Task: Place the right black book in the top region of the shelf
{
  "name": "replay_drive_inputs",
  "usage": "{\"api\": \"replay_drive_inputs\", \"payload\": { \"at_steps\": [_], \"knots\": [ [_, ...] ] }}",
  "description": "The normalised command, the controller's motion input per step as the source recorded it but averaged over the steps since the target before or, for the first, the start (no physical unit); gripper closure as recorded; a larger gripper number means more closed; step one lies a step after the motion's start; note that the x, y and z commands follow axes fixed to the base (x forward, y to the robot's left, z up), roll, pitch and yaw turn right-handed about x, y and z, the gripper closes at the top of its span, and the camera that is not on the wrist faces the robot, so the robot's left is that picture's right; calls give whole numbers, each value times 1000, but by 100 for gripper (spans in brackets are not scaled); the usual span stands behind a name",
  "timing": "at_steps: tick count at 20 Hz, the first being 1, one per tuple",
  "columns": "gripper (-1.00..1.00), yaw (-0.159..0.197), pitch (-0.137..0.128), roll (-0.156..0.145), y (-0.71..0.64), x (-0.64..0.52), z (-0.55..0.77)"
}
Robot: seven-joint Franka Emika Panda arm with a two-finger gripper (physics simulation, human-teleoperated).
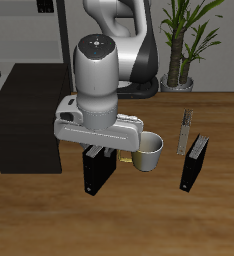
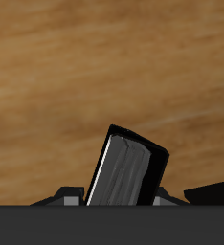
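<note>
I have the right black book (image 2: 128,172) squeezed in my gripper (image 1: 101,150) — grabbing looks done. Next I lift it over onto the shelf (image 1: 24,125) top.

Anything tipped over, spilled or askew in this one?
One thing: in the wrist view the black book between the gripper's fingers sits tilted, not square. Nothing is spilled. The other black book and the mug stand upright on the table.
</note>
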Motion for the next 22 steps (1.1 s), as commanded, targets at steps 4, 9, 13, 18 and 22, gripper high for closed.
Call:
{"api": "replay_drive_inputs", "payload": {
  "at_steps": [4,9,13,18,22],
  "knots": [
    [100,60,-49,15,223,-330,441],
    [100,73,-49,37,185,-401,472],
    [100,59,-85,61,165,-674,607],
    [100,43,-24,3,11,-389,254],
    [100,41,-19,3,15,-404,179]
  ]
}}
